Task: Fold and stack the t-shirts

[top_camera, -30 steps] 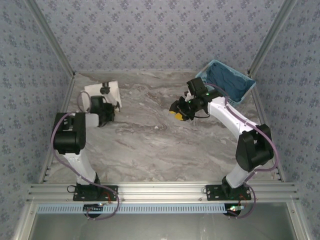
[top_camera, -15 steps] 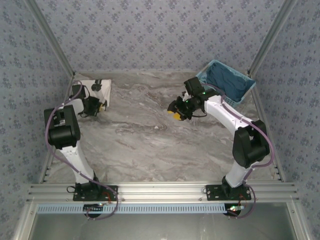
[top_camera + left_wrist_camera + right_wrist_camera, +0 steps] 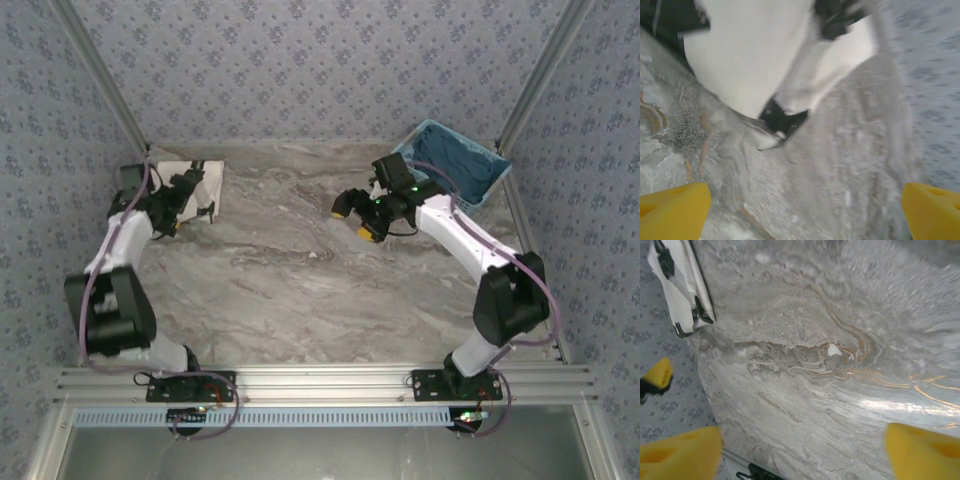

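Observation:
A folded white t-shirt with dark patches lies in the table's far left corner. My left gripper hovers just on its near side, open and empty. In the left wrist view the t-shirt is blurred at the top, beyond the spread yellow fingertips of my left gripper. My right gripper hangs over the table's middle right, open and empty. The right wrist view has its gripper above bare marble and the t-shirt far off at top left.
A light-blue lattice basket with dark blue cloth inside stands at the far right corner. The marble tabletop runs between the arms. Patterned walls enclose the back and both sides. A metal rail crosses the near edge.
The left gripper went from nearly shut to wide open, and the right from partly open to wider. The left arm swung out to the left, and the t-shirt now lies flatter in the far left corner. The right gripper stayed roughly where it was.

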You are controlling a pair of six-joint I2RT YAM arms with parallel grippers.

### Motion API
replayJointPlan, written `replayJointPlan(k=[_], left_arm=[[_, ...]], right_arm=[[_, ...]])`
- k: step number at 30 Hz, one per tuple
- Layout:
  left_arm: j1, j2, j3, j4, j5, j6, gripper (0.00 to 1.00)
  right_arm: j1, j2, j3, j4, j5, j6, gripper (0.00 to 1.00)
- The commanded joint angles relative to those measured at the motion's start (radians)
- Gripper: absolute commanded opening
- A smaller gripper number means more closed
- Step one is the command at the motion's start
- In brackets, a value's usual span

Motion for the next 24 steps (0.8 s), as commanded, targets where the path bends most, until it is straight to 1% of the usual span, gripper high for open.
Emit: replayJointPlan(k=[1,4,5,7,8,9,10,11,12,14,15,16,18,20,21,24], left_arm=[[-0.006,-0.230,-0.080,-0.103,-0.067,0.081,0.98],[-0.005,-0.408,-0.167,-0.156,-0.122,0.127,0.98],[-0.007,-0.451,-0.189,-0.195,-0.161,0.143,0.98],[-0.009,-0.507,-0.228,-0.268,-0.287,0.149,0.98],[-0.010,-0.530,-0.248,-0.303,-0.370,0.142,0.98],[-0.016,-0.548,-0.264,-0.322,-0.451,0.126,0.98],[-0.025,-0.569,-0.290,-0.350,-0.553,0.113,0.98],[-0.037,-0.600,-0.330,-0.338,-0.639,0.104,0.98],[-0.046,-0.635,-0.373,-0.290,-0.677,0.125,0.98],[-0.056,-0.733,-0.503,-0.108,-0.689,0.253,0.98],[-0.058,-0.775,-0.560,-0.031,-0.688,0.310,0.98],[-0.064,-0.817,-0.622,0.058,-0.695,0.368,0.98],[-0.068,-0.865,-0.731,0.191,-0.711,0.444,0.98],[-0.066,-0.855,-0.817,0.327,-0.669,0.555,0.98],[-0.067,-0.836,-0.849,0.382,-0.635,0.599,0.98],[-0.066,-0.724,-0.886,0.467,-0.577,0.619,0.98]], right_arm=[[-0.015,-0.149,-0.018,-0.060,0.163,-0.059,1.00],[-0.016,-0.275,-0.074,-0.089,0.326,-0.097,1.00],[-0.019,-0.320,-0.101,-0.095,0.377,-0.123,1.00],[-0.036,-0.384,-0.145,-0.111,0.456,-0.167,1.00],[-0.045,-0.408,-0.158,-0.134,0.512,-0.188,1.00],[-0.054,-0.425,-0.194,-0.150,0.580,-0.191,1.00],[-0.059,-0.447,-0.228,-0.162,0.680,-0.188,1.00],[-0.066,-0.477,-0.273,-0.133,0.753,-0.198,1.00],[-0.071,-0.509,-0.328,-0.079,0.793,-0.234,1.00],[-0.085,-0.583,-0.470,0.070,0.885,-0.313,1.00],[-0.089,-0.607,-0.544,0.170,0.910,-0.367,1.00],[-0.095,-0.636,-0.627,0.292,0.932,-0.453,1.00],[-0.105,-0.661,-0.733,0.445,0.985,-0.527,1.00],[-0.118,-0.635,-0.823,0.606,1.034,-0.648,1.00],[-0.135,-0.612,-0.851,0.660,1.034,-0.682,1.00],[-0.183,-0.504,-0.877,0.741,1.029,-0.724,1.00]])
